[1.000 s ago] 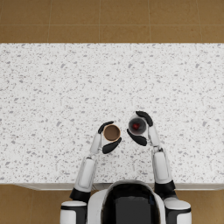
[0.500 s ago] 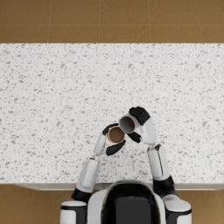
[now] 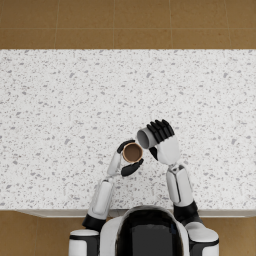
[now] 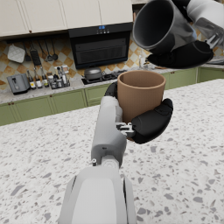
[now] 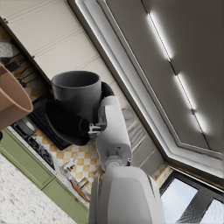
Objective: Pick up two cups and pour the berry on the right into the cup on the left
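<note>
My left hand (image 3: 129, 161) grips a brown cup (image 3: 132, 152) upright above the speckled counter (image 3: 60, 110); the left wrist view shows the brown cup (image 4: 141, 94) wrapped by the left hand (image 4: 146, 122). My right hand (image 3: 162, 140) holds a dark grey cup (image 3: 146, 138) tipped on its side, its mouth turned toward the brown cup's rim. The grey cup (image 4: 162, 26) hangs just above and beside the brown one, held by the right hand (image 4: 186, 52). In the right wrist view the grey cup (image 5: 78, 98) sits in the right hand (image 5: 70, 124), near the brown cup (image 5: 12, 101). No berry is visible.
The counter's front edge (image 3: 50, 212) runs just before my body. Brown floor (image 3: 125, 22) lies beyond the far edge. Green cabinets and a stove (image 4: 98, 74) stand in the background.
The right hand has moved left and tipped the grey cup over toward the brown cup. The left hand with the brown cup has shifted slightly right.
</note>
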